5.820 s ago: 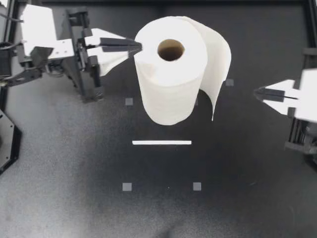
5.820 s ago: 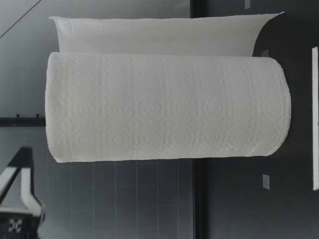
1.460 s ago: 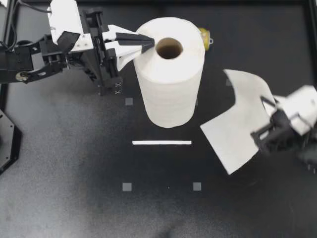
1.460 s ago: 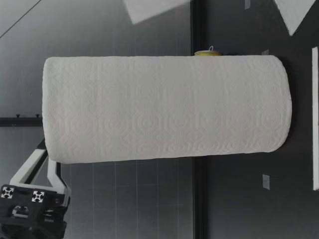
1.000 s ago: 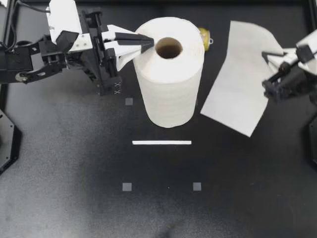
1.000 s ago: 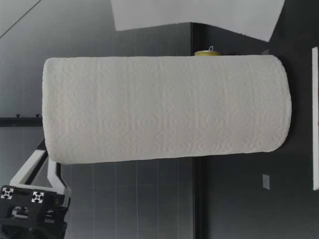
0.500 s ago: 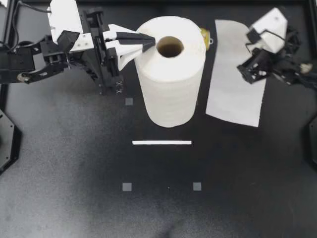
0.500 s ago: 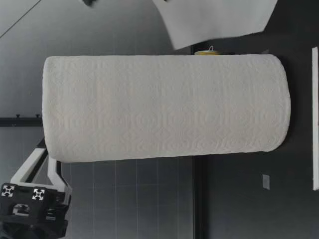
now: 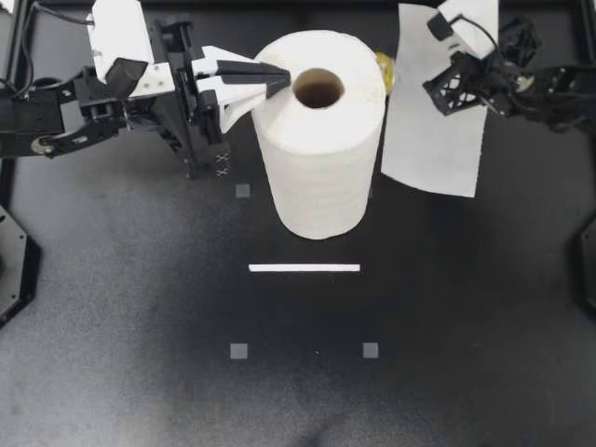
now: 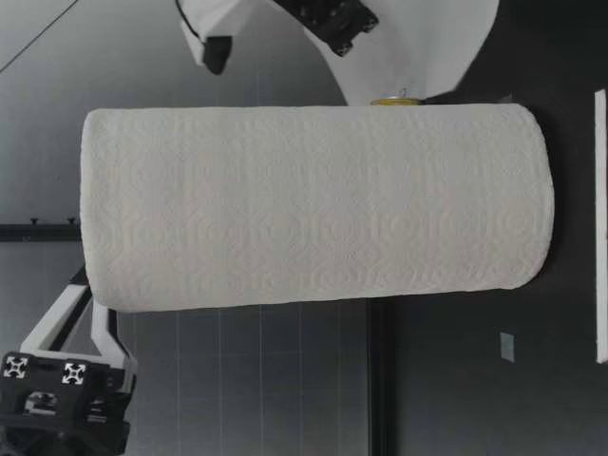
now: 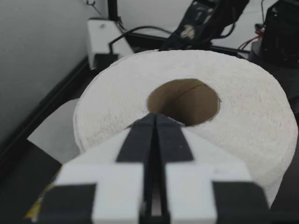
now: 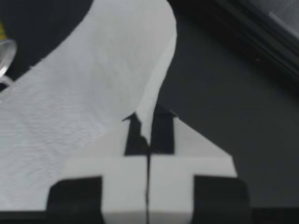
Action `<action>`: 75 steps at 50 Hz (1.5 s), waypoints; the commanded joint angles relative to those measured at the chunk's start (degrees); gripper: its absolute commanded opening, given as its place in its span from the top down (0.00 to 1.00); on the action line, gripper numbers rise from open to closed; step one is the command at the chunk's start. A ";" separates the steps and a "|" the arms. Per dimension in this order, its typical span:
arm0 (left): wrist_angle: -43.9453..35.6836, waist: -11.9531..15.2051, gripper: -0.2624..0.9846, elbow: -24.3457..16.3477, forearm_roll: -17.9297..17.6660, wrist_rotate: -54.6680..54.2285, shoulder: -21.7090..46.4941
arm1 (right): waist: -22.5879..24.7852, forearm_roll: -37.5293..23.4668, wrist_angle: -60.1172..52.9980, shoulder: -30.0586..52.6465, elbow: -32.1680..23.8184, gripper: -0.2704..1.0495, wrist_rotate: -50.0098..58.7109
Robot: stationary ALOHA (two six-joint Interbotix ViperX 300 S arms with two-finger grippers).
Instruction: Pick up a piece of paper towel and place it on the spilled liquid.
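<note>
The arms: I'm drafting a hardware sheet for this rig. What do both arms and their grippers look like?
Both arms are black jointed frames with white housings near the wrist. My left gripper and my right gripper each have two white, triangular fingers faced with black pads. The left arm carries small X-shaped markers and a black cable.

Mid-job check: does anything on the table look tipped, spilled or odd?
A yellow can, mostly hidden behind the paper towel roll, appears to lie on its side. No liquid shows on the dark table. My right gripper holds the torn sheet near it.
</note>
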 commanded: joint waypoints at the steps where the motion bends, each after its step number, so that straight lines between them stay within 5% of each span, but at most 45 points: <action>1: 0.53 0.62 0.72 0.44 -0.09 -0.09 0.26 | -1.14 -0.18 -0.35 0.62 -1.49 0.86 -0.09; 11: 0.44 0.62 0.72 0.53 -0.09 0.09 0.18 | -1.14 -0.26 -2.29 2.29 -3.25 0.81 -0.09; 28: 0.26 0.62 0.72 0.44 -0.09 0.09 -0.09 | -1.14 0.09 -1.49 1.41 -3.69 0.30 -0.18; 52: -3.16 -0.35 0.72 0.35 -0.09 0.62 -1.58 | 1.14 1.14 0.09 -15.03 -1.58 0.31 -0.70; 75: -6.59 -3.60 0.72 1.23 0.97 1.23 -7.91 | 17.75 1.05 0.00 -35.42 0.97 0.31 -2.20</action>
